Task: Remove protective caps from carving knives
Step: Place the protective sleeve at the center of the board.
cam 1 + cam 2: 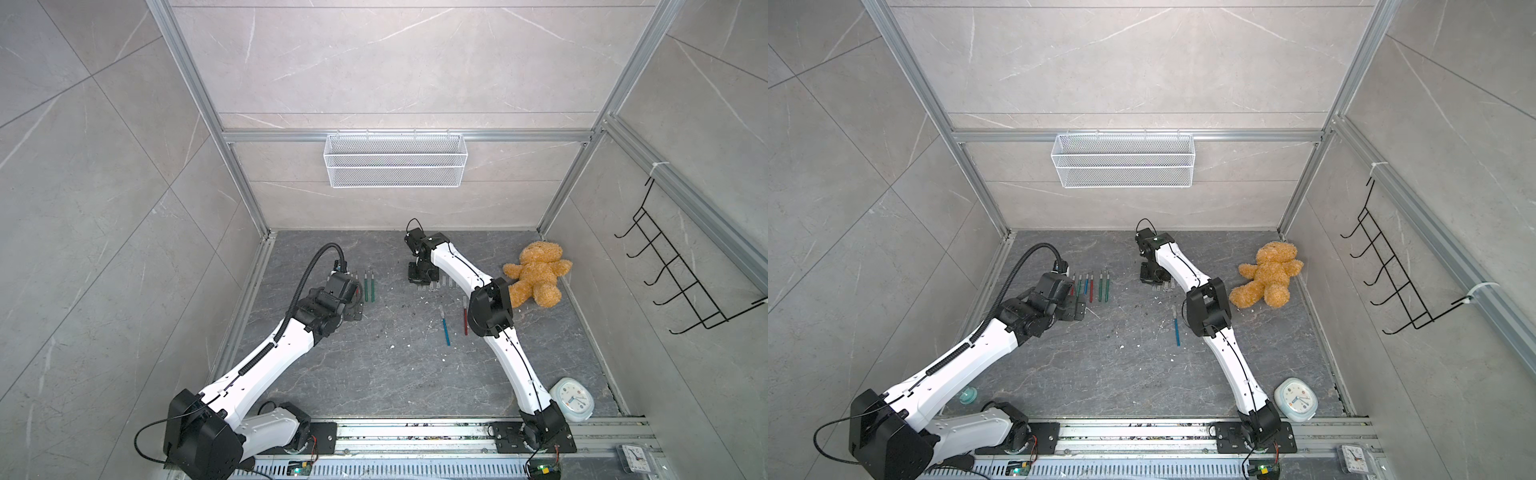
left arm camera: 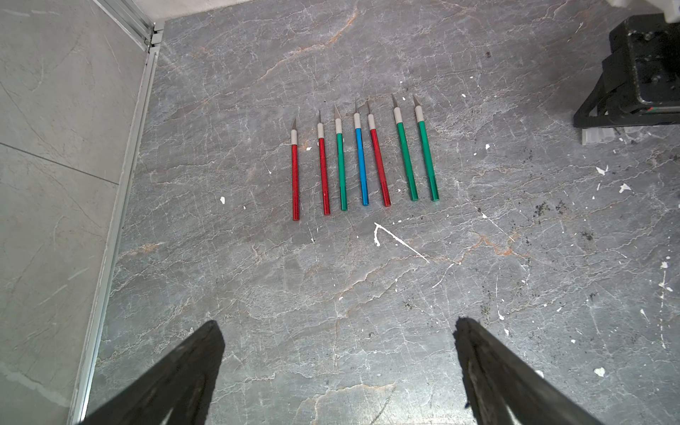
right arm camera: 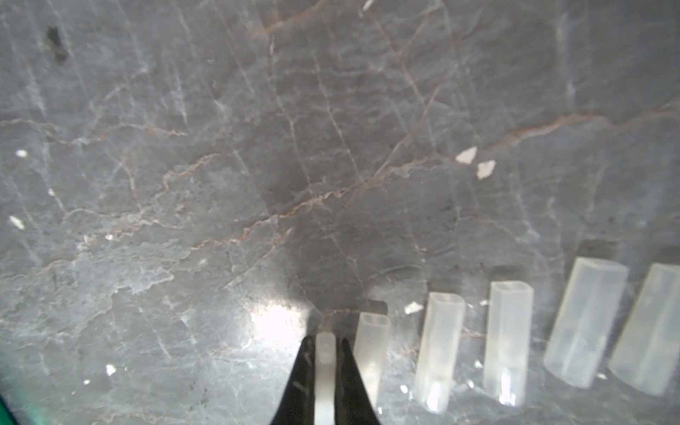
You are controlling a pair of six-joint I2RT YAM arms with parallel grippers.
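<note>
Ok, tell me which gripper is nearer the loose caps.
Right. The right gripper sits at the end of the row of loose caps, shut on one cap; the left gripper hangs open far off, by the uncapped knives.
</note>
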